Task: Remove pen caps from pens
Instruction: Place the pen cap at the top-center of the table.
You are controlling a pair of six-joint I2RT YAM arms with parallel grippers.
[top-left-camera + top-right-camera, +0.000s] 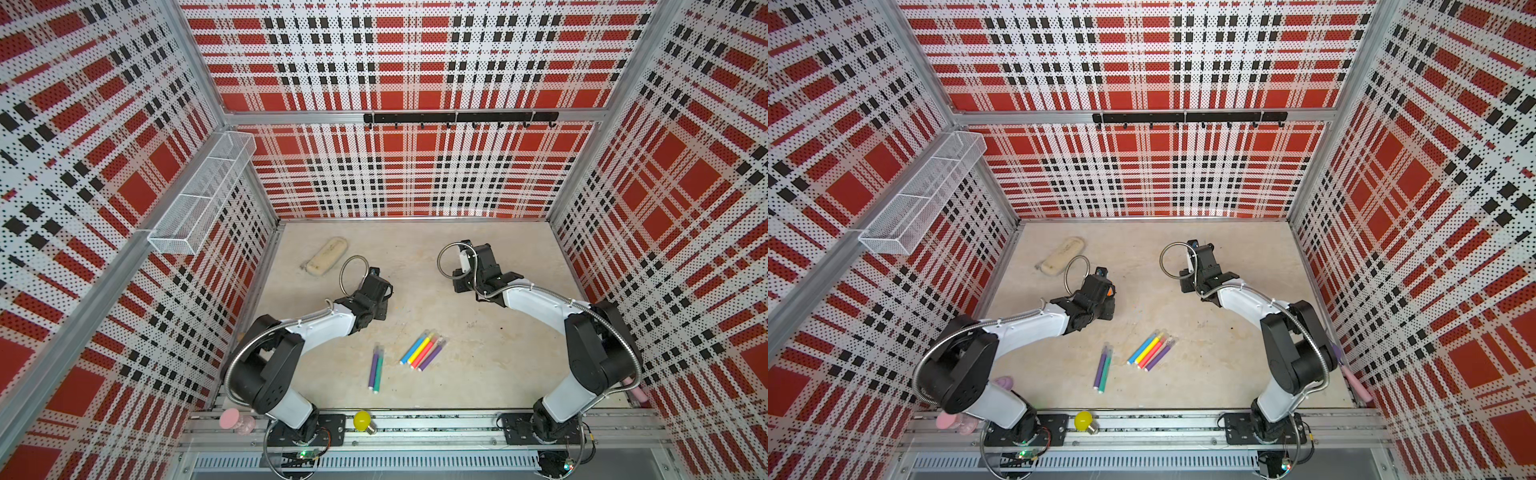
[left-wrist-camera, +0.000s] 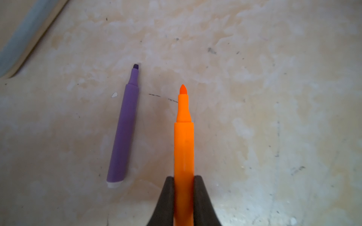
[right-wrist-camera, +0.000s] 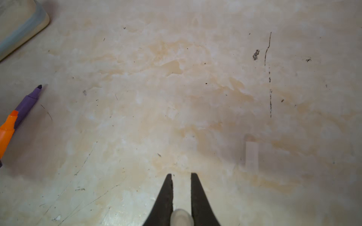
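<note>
Two pens are uncapped: my left gripper clamps the smooth orange pen by its barrel, left of centre, and the purple pen lies just beside it on the mottled table. My right gripper pinches a pale, see-through cap. Next, I judge: set both down, then fetch one of six capped pens at near centre.

A: Top views?
B: Bright, even, sharp. Walls bow at the edges. Faint soft shadows on the surface.
A: Wrist views?
B: Dimmer, soft focus. Right gripper blurred up close, pale sheen on surface beside it.
</note>
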